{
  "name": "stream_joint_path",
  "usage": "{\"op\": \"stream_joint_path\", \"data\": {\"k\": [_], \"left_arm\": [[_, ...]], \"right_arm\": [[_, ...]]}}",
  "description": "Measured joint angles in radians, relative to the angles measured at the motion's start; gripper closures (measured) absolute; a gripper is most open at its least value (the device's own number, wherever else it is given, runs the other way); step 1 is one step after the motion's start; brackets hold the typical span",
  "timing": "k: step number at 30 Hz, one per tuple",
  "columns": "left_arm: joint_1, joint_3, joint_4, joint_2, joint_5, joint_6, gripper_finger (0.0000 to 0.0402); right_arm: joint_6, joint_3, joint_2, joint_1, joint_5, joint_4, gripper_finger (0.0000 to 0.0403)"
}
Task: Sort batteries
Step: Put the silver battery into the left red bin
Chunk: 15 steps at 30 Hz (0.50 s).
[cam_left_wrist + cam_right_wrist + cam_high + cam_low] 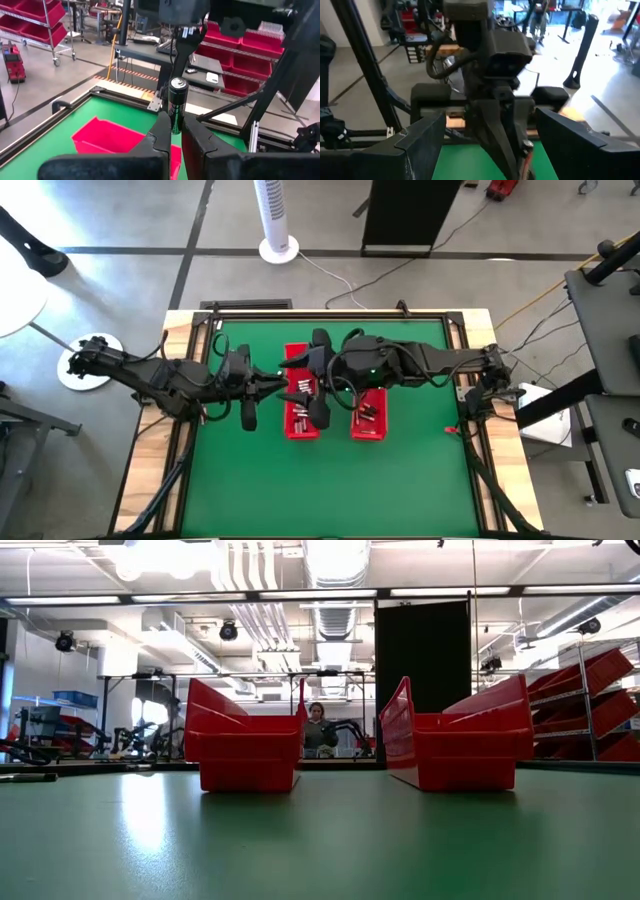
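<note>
Left gripper (175, 131) pinching battery (178, 102) upright; right gripper (490, 137) spread (facing it). Keep your handoff slow above trays (303, 425).

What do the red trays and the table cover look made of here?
Red trays: apparently moulded plastic, semi-glossy, judging by uniform colour and thin angled walls with soft highlights. Table cover: smooth green sheet, perhaps vinyl or rubber mat; a faint sheen reflects the ceiling lights. Exact material unclear.
</note>
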Motion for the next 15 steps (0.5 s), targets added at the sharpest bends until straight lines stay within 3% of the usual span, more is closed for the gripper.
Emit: {"op": "stream_joint_path", "data": {"k": [7, 15], "left_arm": [[0.000, 0.000, 0.023, 0.000, 0.000, 0.002, 0.0398], [-0.008, 0.000, 0.033, 0.000, 0.001, 0.002, 0.0398]], "right_arm": [[-0.051, -0.001, -0.008, 0.008, -0.007, 0.131, 0.0110], [-0.061, -0.002, 0.001, 0.044, -0.006, 0.125, 0.0095]]}}
